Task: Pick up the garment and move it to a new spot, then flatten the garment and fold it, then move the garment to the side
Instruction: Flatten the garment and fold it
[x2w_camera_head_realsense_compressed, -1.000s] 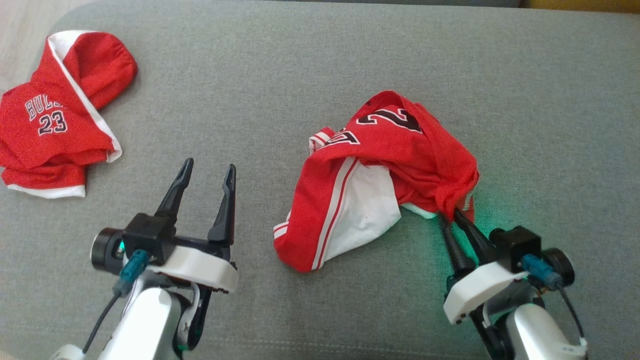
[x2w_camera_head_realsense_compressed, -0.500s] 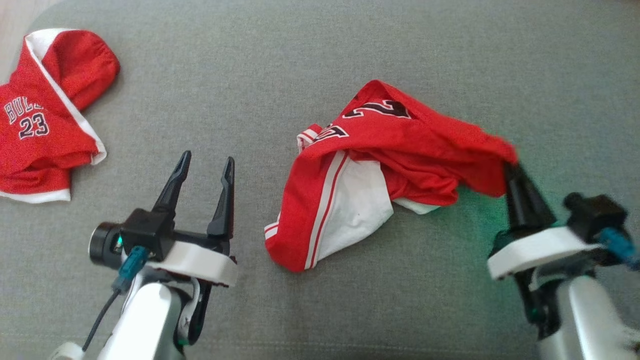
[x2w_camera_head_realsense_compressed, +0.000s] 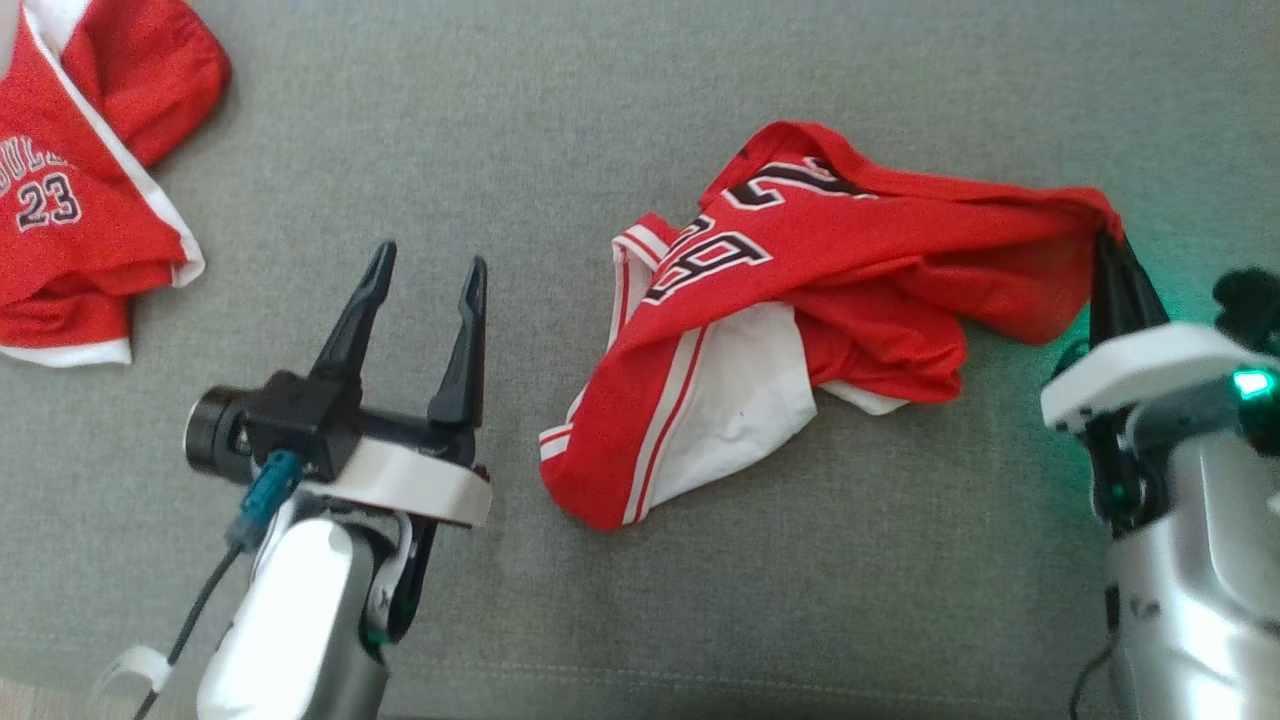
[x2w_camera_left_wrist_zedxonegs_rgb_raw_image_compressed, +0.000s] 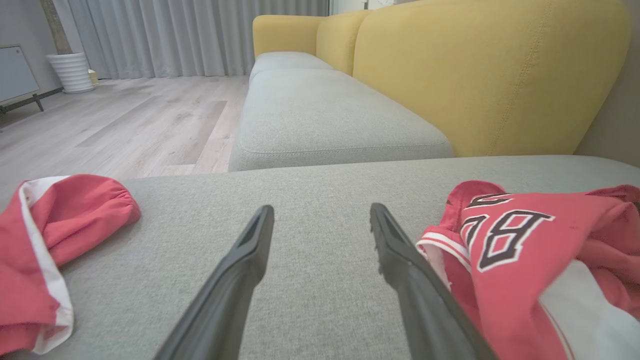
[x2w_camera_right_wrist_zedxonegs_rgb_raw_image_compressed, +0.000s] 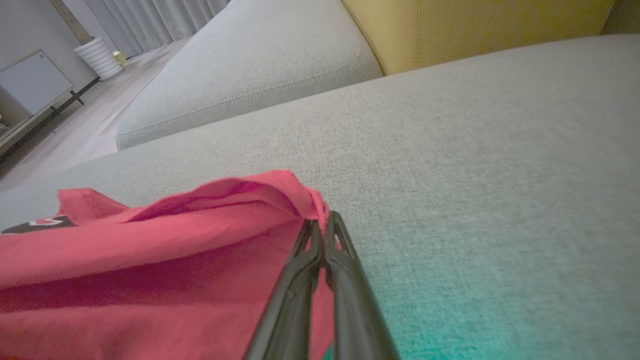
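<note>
Pinching the garment (x2w_camera_head_realsense_compressed: 790, 330) at its far right tip, the right pincer (x2w_camera_head_realsense_compressed: 1106, 240) is clamping shut on a bunch of red cloth; in the right wrist view both fingers are pressing together w/ fabric wedged between them. From that grip the jersey is running toward approx 8 o'clock in the head view, so its long axis is lying 2-to-8 across the grey sofa cushion (x2w_camera_head_realsense_compressed: 600, 90). The gripped end is looking slightly raised. The rest is lying crumpled on the cushion, w/ white lining showing near the low end. The left pincer (x2w_camera_head_realsense_compressed: 428, 268) is hovering wide open and empty, w/ the jersey's near edge at its 3 o'clock and the free low end at approx 5 o'clock, near but not touching. So the left arm is the nearer one to the free end, while the right is holding the opposite end. Any lift is prob going to pull along that axis, tail trailing. A 2nd red garment (x2w_camera_head_realsense_compressed: 80, 190) is lying well apart at 10 o'clock
</note>
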